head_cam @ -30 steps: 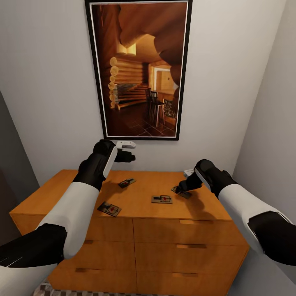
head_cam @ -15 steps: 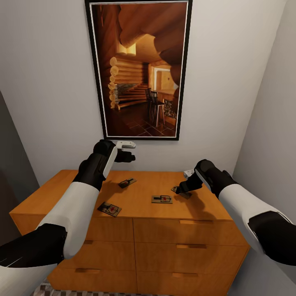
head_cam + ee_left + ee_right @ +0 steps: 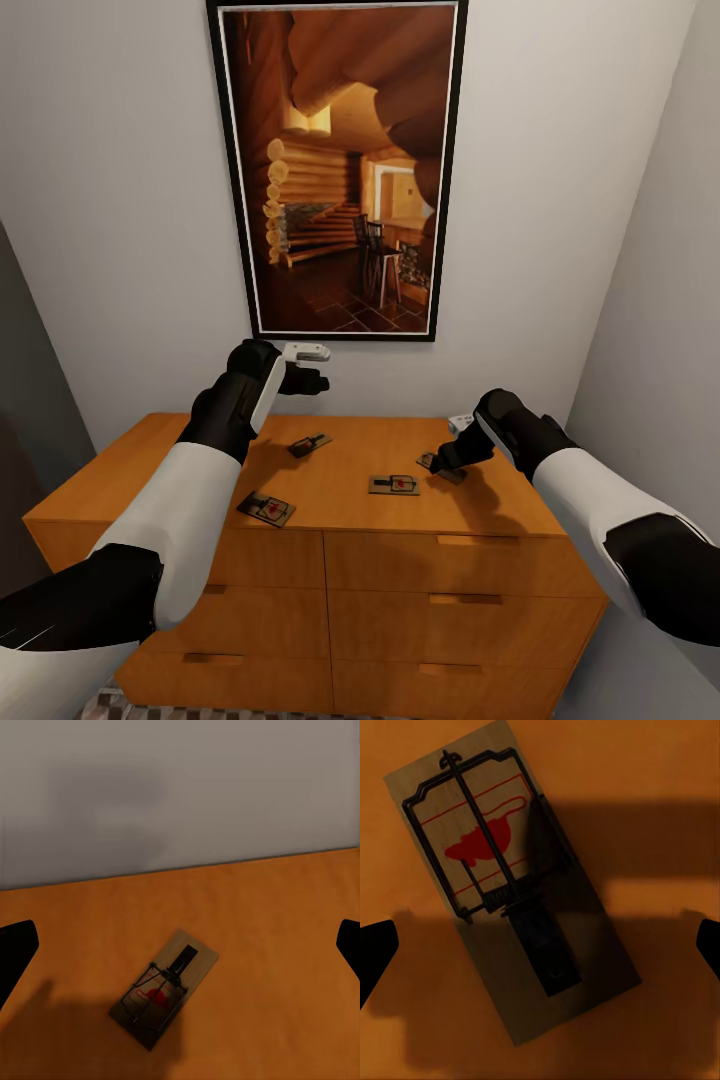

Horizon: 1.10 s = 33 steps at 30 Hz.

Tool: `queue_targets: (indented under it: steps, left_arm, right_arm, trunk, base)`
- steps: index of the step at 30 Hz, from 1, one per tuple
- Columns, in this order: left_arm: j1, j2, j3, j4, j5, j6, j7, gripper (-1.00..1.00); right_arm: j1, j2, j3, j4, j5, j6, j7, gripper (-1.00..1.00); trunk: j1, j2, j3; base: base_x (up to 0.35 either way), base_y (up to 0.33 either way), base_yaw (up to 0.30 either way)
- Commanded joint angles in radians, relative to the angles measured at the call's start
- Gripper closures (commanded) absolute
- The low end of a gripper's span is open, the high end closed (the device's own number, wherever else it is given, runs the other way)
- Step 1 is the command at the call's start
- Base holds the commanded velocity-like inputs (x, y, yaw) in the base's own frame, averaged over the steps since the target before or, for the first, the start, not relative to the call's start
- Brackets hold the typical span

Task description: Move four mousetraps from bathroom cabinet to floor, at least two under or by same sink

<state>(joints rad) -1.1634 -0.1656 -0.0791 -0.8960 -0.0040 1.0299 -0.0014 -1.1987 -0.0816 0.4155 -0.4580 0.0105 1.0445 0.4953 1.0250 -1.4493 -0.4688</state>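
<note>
Four small flat brown wooden mousetraps with black wire bars lie on the flat top of the low orange-brown wooden cabinet (image 3: 340, 495): one near the front left edge (image 3: 266, 508), one further back toward the wall (image 3: 309, 444), one around the middle (image 3: 393, 485), and one at the right (image 3: 441, 467). The right-hand trap lies directly beneath the right gripper (image 3: 447, 458), whose wrist camera looks straight down on its red mouse print and sprung bar (image 3: 506, 889); the two black fingertips (image 3: 375, 952) stand wide apart on either side of the trap and clear of it, so this claw is released and holds nothing. The left gripper (image 3: 312, 380) hangs above the back of the cabinet top near the grey wall, also spread open, with the rear trap (image 3: 163, 986) lying between and beyond its fingertips. On the wall above hangs a tall black-framed picture of a log-cabin interior (image 3: 340, 170).
</note>
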Motion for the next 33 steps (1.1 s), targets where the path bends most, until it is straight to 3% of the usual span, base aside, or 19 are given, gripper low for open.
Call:
queue_targets:
  steps: [1,33]
  left_arm:
    - [-0.001,0.000,-0.001,-0.001,-0.001,0.004,0.000,-1.00]
    - [-0.001,0.000,-0.001,0.000,0.001,0.004,0.000,-1.00]
  right_arm:
    - [-0.001,-0.001,0.006,-0.001,0.001,0.003,0.005,-1.00]
    - [-0.001,0.002,0.005,0.003,-0.002,0.003,0.006,-1.00]
  trunk:
    - [0.000,-0.001,-0.001]
    - [0.000,-0.001,-0.001]
  base:
    - [0.000,0.000,0.000]
    - [0.000,0.000,0.000]
